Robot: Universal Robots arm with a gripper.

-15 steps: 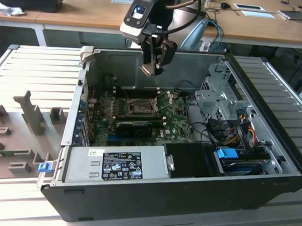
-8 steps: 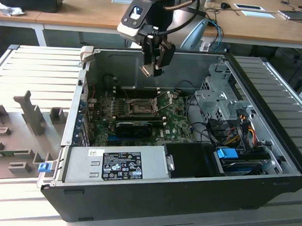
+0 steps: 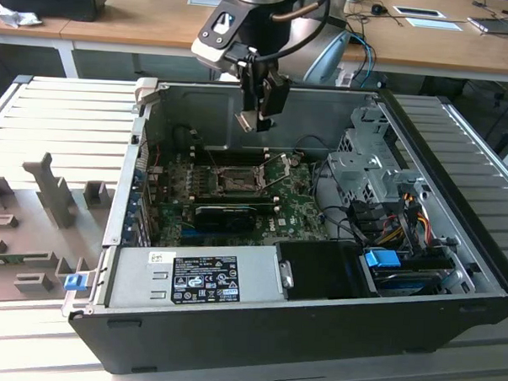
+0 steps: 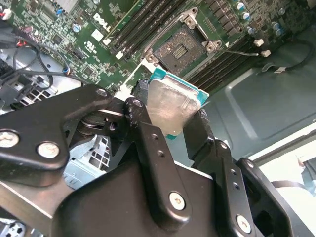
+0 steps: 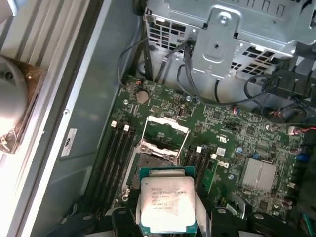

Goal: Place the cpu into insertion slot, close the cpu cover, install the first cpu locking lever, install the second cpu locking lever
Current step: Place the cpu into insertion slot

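Jaws of the gripper [image 4: 170, 112] pinched on two opposite edges of the cpu [image 4: 170, 104], chip held between the fingertips [image 4: 140, 101] with nothing else touching it.

Step in hand, as judged: first of the four, placing the cpu; chip not yet seated. Seen from outside, gripper [image 3: 259, 121] and cpu [image 3: 246, 120] high inside the computer case [image 3: 325, 118], insertion slot [image 3: 235, 183] below the jaws and well apart from them, on the green motherboard [image 3: 295, 213].

Insertion slot [image 4: 180, 49] bare and dark-centred beyond the jaw tips, nothing lying in it. Cpu cover [image 5: 168, 123] swung up and open past the slot [image 5: 154, 160], on the side away from the jaws; thin wire locking levers beside it apparently unlatched as well.

Demands of the placement, as judged: chip centred squarely over the slot rim, its edges parallel to the rim, lowered level and without force, clear of the raised cover.

Orientation of the cpu [image 5: 165, 202]: silvery printed metal face toward the wrist cameras, green underside toward the board. Outline nearly square, hence no marked long axis; edges visibly out of line with those of the slot. Exact levelness against the board not determinable.
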